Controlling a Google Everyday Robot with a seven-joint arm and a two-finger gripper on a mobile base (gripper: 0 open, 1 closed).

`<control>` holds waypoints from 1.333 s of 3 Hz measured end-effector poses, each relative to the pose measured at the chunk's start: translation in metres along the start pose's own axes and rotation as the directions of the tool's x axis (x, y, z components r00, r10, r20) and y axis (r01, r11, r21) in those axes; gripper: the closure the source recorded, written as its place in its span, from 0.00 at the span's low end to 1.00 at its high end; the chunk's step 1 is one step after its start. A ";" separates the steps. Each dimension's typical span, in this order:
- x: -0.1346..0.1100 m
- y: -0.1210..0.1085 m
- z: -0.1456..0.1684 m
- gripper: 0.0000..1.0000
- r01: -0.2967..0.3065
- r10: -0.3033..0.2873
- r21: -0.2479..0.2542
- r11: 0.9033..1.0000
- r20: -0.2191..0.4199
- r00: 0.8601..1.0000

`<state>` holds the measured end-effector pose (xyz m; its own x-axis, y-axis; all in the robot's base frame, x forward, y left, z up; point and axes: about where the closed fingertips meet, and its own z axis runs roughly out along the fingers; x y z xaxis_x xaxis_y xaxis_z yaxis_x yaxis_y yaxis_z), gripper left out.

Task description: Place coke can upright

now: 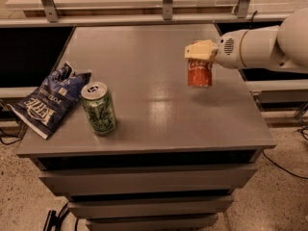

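Grey tabletop (159, 119) bears a green can (98, 108); just left of it lies a chip bag (48, 97), and well right of it the gripper (201, 52) clasps the tilted coke can (199, 75).

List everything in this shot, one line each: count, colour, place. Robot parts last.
table: one, grey, centre of view.
coke can: one, red, tilted, right side of the table.
green can: one, green, upright, front left of the table.
chip bag: one, blue, lying at the table's left edge, beside the green can.
posts: three, metal, behind the table.
arm: one, white, reaching in from the right.
gripper: one, cream, closed on the coke can's top.
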<state>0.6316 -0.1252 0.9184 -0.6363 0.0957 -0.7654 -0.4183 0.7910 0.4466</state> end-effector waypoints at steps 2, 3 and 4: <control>-0.004 0.018 -0.001 1.00 0.136 -0.128 -0.077 0.988 0.098 0.987; -0.004 0.018 0.000 1.00 0.132 -0.125 -0.077 0.988 0.096 0.988; -0.003 0.018 0.004 1.00 0.163 -0.153 -0.102 0.981 0.098 0.983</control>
<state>0.6285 -0.1087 0.9264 -0.4981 0.0327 -0.8665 -0.5803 0.7300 0.3610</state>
